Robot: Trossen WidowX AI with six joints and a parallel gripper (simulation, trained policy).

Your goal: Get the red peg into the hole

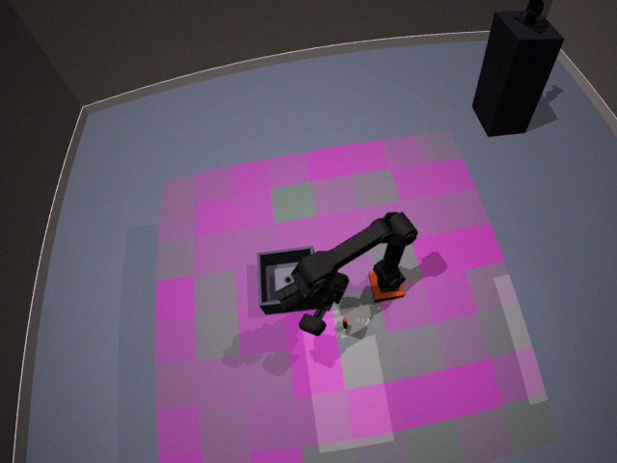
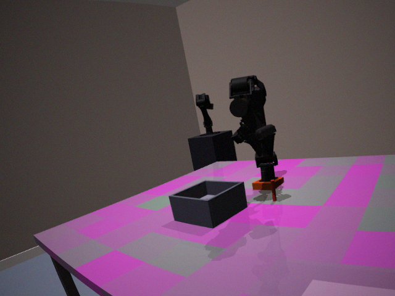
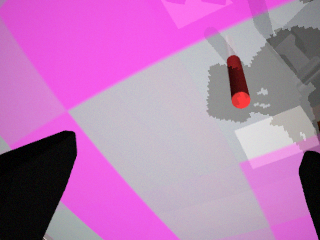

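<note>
The red peg [image 1: 344, 323] [image 2: 273, 191] [image 3: 238, 80] stands upright on the table, in front of the arm's orange base and outside the box. The open dark grey box [image 1: 259, 281] [image 2: 191, 210] stands beside it. The pale plate [image 1: 280, 274] [image 2: 208, 197] lies at the box bottom, and its dark hole shows in the top view, close to the arm that covers part of box and plate. My gripper [image 2: 252, 135] [image 3: 194, 154] is wide open and empty, above the table. In the wrist view the peg is beyond the fingertips, right of centre, not between them.
The orange base [image 1: 388, 293] [image 2: 263, 184] is close behind the peg. The box walls rise around the plate. A black pedestal [image 1: 516, 79] [image 2: 203, 153] with a dark device on top stands beyond the patchwork table [image 1: 219, 389] [image 2: 121, 264].
</note>
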